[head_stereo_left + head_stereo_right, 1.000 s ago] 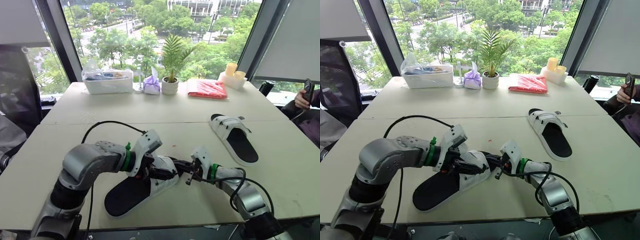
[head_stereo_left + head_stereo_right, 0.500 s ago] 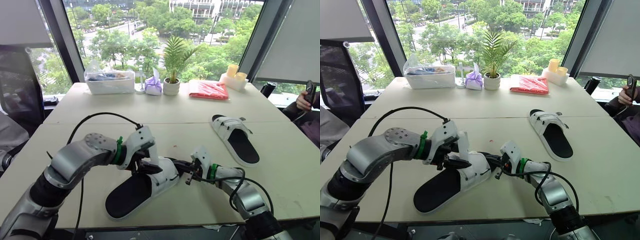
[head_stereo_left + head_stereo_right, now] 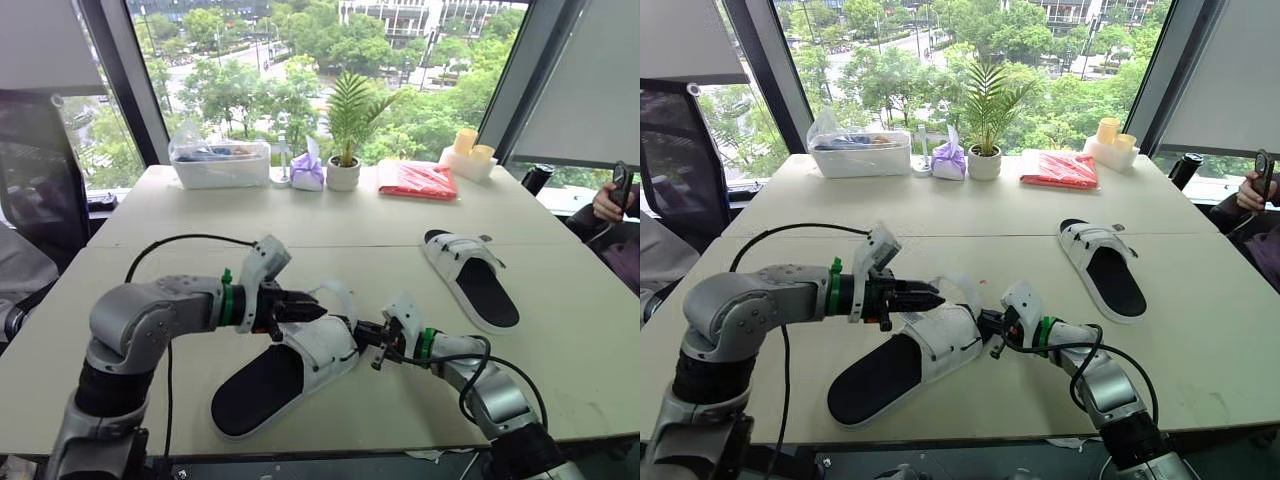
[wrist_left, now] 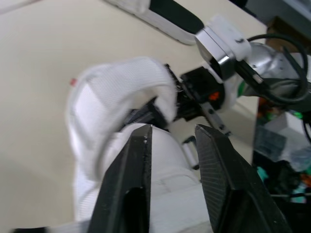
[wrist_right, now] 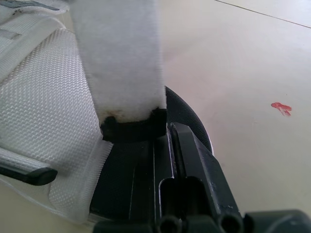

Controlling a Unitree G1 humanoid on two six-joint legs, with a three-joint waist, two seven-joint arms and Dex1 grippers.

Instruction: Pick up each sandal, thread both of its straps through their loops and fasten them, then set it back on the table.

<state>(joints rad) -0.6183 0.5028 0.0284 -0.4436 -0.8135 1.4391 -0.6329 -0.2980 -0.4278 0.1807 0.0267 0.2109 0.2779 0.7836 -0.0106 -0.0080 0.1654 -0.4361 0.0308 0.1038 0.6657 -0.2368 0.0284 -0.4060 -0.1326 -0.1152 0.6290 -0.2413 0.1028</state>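
White-strapped sandal [image 3: 300,365] is lying diagonally, toe pointing centre-right, heel lower left; right claw [image 3: 372,345] is shut at its toe, left claw [image 3: 315,310] hovering narrowly parted.

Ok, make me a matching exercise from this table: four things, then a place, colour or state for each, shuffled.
1. near sandal
2. far sandal
3. plant
4. packet

A. red
B. in a white pot by the window
C. one strap looped up
D. lying alone on the robot's right

Pairs: 1-C, 2-D, 3-B, 4-A
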